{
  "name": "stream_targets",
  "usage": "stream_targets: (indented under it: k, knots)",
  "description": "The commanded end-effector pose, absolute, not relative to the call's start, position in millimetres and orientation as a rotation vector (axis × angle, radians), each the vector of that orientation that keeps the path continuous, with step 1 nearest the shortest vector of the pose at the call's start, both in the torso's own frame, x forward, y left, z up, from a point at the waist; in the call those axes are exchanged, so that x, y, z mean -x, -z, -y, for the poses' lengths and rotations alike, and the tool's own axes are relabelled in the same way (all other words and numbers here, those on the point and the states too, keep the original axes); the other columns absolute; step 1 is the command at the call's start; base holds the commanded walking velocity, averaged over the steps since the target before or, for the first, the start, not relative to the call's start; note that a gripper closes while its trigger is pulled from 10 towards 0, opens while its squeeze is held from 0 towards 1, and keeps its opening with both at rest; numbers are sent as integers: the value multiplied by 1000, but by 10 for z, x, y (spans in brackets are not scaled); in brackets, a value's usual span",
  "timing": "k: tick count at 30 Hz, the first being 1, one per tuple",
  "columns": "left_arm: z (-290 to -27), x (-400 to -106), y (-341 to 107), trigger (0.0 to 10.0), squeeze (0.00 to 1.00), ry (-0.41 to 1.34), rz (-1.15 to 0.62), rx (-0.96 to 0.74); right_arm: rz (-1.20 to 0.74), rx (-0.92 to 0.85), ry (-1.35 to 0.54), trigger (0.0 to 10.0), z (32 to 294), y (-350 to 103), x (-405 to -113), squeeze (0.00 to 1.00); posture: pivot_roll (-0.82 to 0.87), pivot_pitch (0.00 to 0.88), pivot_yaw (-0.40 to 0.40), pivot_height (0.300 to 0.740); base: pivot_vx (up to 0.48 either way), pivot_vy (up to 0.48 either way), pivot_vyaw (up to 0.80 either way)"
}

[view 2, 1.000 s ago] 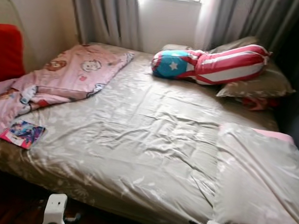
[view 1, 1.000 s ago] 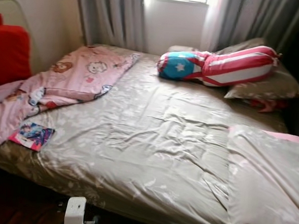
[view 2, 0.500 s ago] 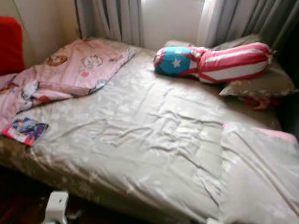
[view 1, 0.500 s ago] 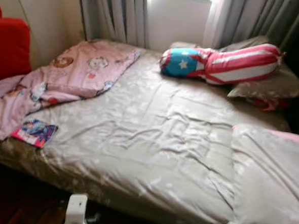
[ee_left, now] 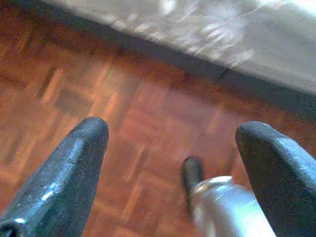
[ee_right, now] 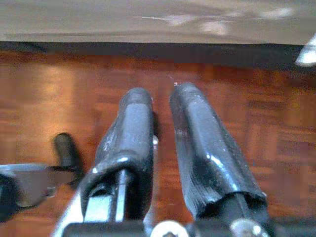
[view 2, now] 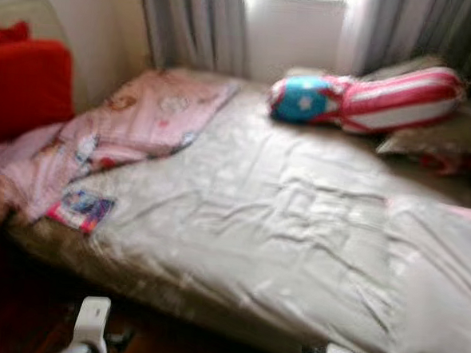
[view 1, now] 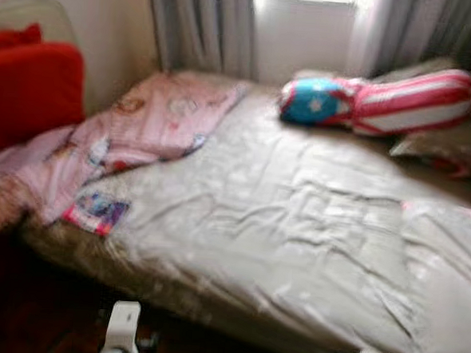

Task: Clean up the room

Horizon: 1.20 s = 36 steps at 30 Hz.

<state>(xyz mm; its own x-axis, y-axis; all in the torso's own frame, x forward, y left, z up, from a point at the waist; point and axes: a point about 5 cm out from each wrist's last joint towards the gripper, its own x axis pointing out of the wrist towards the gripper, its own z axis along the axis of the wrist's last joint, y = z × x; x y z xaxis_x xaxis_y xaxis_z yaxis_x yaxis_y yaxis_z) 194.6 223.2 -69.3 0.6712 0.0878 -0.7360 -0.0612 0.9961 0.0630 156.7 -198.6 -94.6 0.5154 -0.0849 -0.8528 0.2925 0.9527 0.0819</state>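
The bed (view 1: 296, 228) takes up most of the head views, which are blurred, its grey-beige cover wrinkled through the middle. A small bright book (view 1: 96, 213) lies flat near the lower left of the frame, close to the bed's near edge, its long axis slanting from lower left toward upper right; it touches the lower end of the pink blanket (view 1: 142, 127). The blanket is rumpled and stretches from the left edge of the frame up toward the curtains (view 1: 201, 26) at the top, its long axis running diagonally toward the upper middle. A red cushion (view 1: 29, 92) stands at the left edge against the wall, just above the blanket's lower end. In the upper right a striped bolster (view 1: 384, 101), blue with a white star at one end and red and white along the rest, lies with its long axis nearly level across the frame, the blue end pointing left; it rests on grey pillows (view 1: 446, 137) at the right edge. A folded grey quilt (view 1: 446, 269) covers the lower right corner of the bed. Both arms hang low by the bed's near edge over the red-brown parquet floor (ee_left: 123, 113). The left gripper (ee_left: 173, 163) has its fingers spread wide and holds nothing. The right gripper (ee_right: 163, 128) has its fingers pressed nearly together, with nothing between them.
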Motion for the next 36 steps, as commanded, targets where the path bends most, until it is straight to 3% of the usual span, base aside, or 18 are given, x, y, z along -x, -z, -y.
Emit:
stream_targets:
  k: [1, 36]
  knots:
    - [-2167, -2004, 676, 10000, 0, -66, -819, -28, -1000, -216, 252, 10000, 2077, 936, -1552, 0, -66, 0, 8, 740, 0, 349, 0]
    - [-2150, -2034, 664, 10000, 0, -66, -813, -20, -996, -216, 235, 10000, 2105, 921, -1578, 0, -85, 0, 8, 740, 0, 350, 0]
